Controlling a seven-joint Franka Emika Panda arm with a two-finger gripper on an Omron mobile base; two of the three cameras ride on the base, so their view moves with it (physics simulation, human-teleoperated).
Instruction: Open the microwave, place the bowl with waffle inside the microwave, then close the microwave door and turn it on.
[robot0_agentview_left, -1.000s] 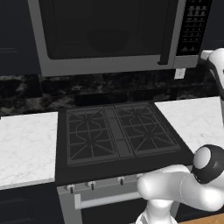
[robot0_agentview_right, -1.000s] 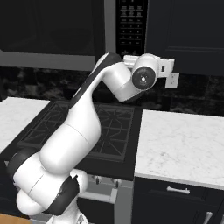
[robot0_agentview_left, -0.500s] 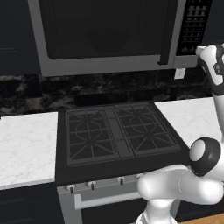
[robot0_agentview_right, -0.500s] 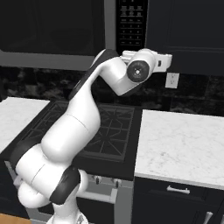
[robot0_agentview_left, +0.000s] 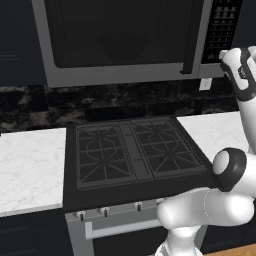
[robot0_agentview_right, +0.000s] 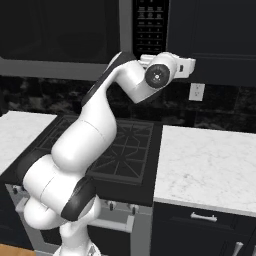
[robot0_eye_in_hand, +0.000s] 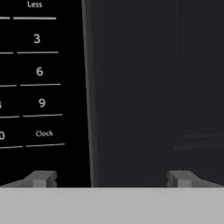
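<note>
Black button panel (robot0_eye_in_hand: 35, 78) of the microwave (robot0_agentview_left: 125, 45) faces the gripper (robot0_eye_in_hand: 111, 178), whose fingers stand wide apart, holding nothing.

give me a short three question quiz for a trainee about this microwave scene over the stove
1. True or false: the grey-framed microwave door with the dark window is shut.
2. The two-finger gripper faces which part of the large grey-framed microwave? A) the black button panel's right edge B) the window's centre C) the underside
3. Fill in: the black stove sits between two white marble ____.

Key: 1 true; 2 A; 3 counters
</note>
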